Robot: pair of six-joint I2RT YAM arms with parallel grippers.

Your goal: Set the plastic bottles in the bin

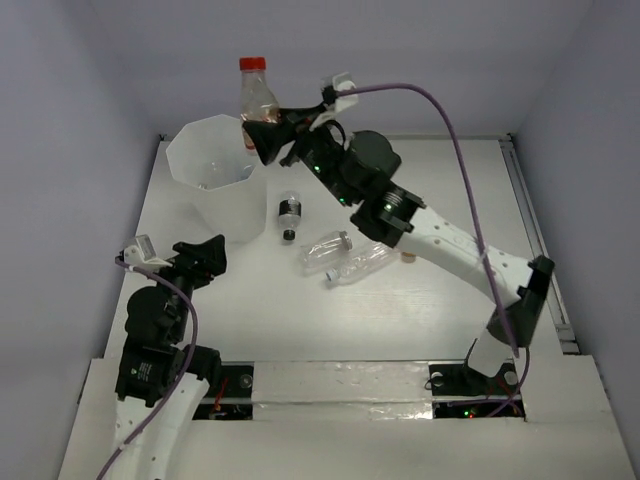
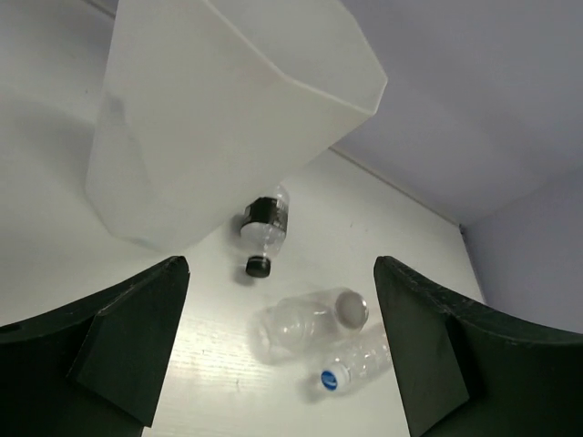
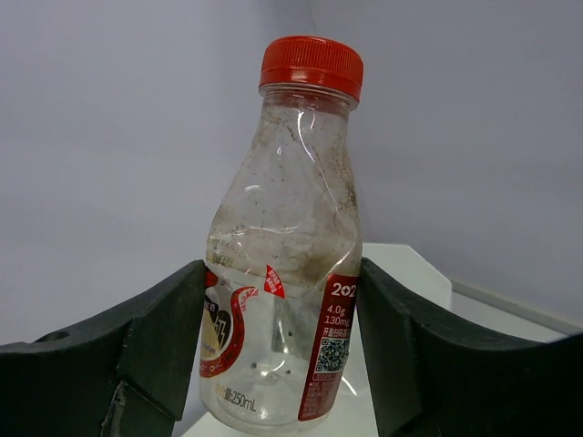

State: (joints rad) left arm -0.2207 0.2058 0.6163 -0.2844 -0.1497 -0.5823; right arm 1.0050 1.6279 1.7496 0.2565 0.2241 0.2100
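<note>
My right gripper [image 1: 262, 128] is shut on the red-capped bottle [image 1: 257, 100], which it holds upright above the right rim of the bin [image 1: 200, 150]. In the right wrist view the bottle [image 3: 287, 264] sits between both fingers, red label low on it. The bin is translucent white with a polygonal rim, at the back left; its wall fills the upper left of the left wrist view [image 2: 219, 100]. A black-capped bottle [image 1: 289, 214] lies beside the bin. A clear capless bottle [image 1: 326, 248] and a blue-capped clear bottle [image 1: 358, 264] lie mid-table. My left gripper [image 1: 205, 255] is open and empty, near the bin's front.
A small round cap-like object [image 1: 408, 257] lies by the right arm's forearm. The right arm [image 1: 440, 240] stretches diagonally across the table's right half. The left wrist view shows the black-capped bottle [image 2: 264, 228], capless bottle [image 2: 310, 323] and blue-capped bottle [image 2: 360, 364] ahead.
</note>
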